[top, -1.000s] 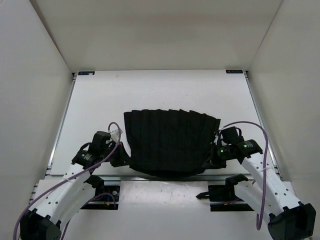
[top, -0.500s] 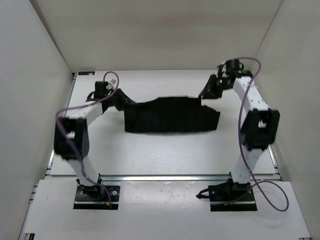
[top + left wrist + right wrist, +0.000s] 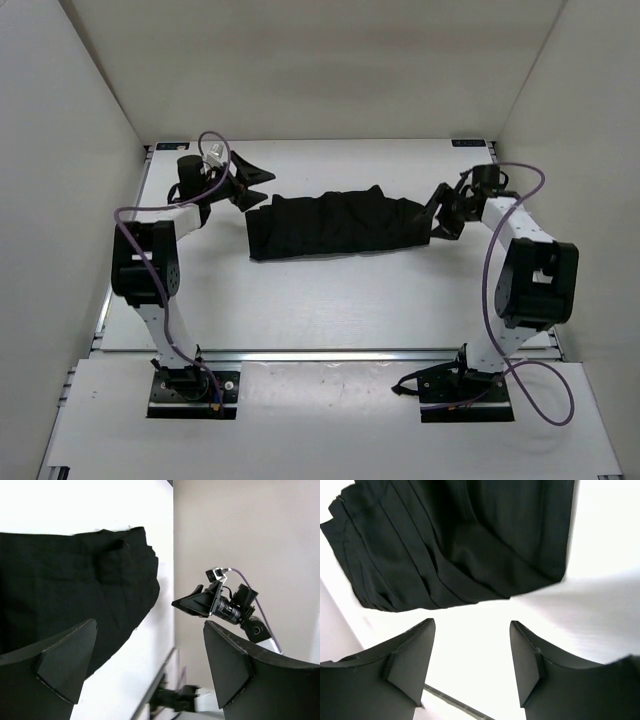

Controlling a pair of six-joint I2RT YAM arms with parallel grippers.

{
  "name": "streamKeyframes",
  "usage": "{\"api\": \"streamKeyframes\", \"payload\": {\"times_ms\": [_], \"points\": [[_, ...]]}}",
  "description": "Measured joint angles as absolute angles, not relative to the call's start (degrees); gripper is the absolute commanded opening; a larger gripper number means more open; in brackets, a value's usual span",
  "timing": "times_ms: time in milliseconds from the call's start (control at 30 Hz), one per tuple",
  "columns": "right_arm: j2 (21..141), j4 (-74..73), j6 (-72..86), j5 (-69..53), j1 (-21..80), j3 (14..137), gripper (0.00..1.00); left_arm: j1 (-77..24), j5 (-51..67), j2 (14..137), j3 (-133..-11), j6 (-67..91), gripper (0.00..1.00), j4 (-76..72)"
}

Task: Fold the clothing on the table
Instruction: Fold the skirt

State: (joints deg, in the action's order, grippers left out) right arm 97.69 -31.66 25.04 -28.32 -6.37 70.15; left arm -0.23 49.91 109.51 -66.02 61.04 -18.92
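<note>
Left jaws: stood wide apart with nothing between them; in the wrist view the cloth lay beyond the tips and off to one side, not in the gap.
Right jaws: also apart and empty, with the tips aimed at the garment's edge, which lay just ahead of them and untouched.
Arms: the left arm [image 3: 150, 260] and right arm [image 3: 525, 270] both reached far across, one at each end of the garment.
Black pleated skirt [image 3: 335, 225] [image 3: 60, 580] [image 3: 460, 540]: lay as a long doubled band across the far half of the surface [image 3: 330, 310], between the two pairs of jaws. Its near edge was fairly straight, its far edge wavy, and the pleats were stacked at the right end.
Step in hand: judging by empty jaws at both ends of a doubled band, a lengthwise fold was laid and the arms needed to move back in to both ends.
Doing it well: each pair of jaws should move in to its end, staying spread so no tip drags the top layer back.
Next grip: probably one pair of jaws at each end, so both layers should be pinched together at both ends and carried level.
Risk: the soft pleats could slide, leaving the top layer bunched or askew.
</note>
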Motion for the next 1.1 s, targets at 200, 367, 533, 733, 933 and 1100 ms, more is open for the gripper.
{"api": "streamKeyframes", "payload": {"times_ms": [200, 367, 533, 733, 933, 1100], "points": [[96.2, -19.5, 32.7, -31.4, -4.8, 57.7, 0.60, -3.6, 46.9, 102.7, -64.1, 49.1, 0.94, -11.5], [98.7, -12.4, 39.8, -30.0, -1.1, 56.0, 0.60, -9.3, 36.1, 104.6, -66.1, 37.7, 0.91, 5.2], [102.1, -9.6, 45.9, -26.4, 1.1, 56.6, 0.61, -12.4, 28.8, 108.1, -67.0, 32.6, 0.66, 13.9], [102.1, -2.4, 54.4, -23.4, 0.1, 51.9, 0.18, -11.8, 25.9, 111.7, -67.7, 29.9, 0.42, 17.4], [102.0, -1.4, 54.4, -22.5, -2.1, 50.7, 0.00, -13.0, 25.1, 111.6, -67.8, 28.2, 0.44, 17.7], [97.0, -4.0, 48.8, -22.4, -3.0, 49.4, 0.00, -15.0, 24.6, 109.6, -65.5, 27.4, 0.44, 17.7]]}}
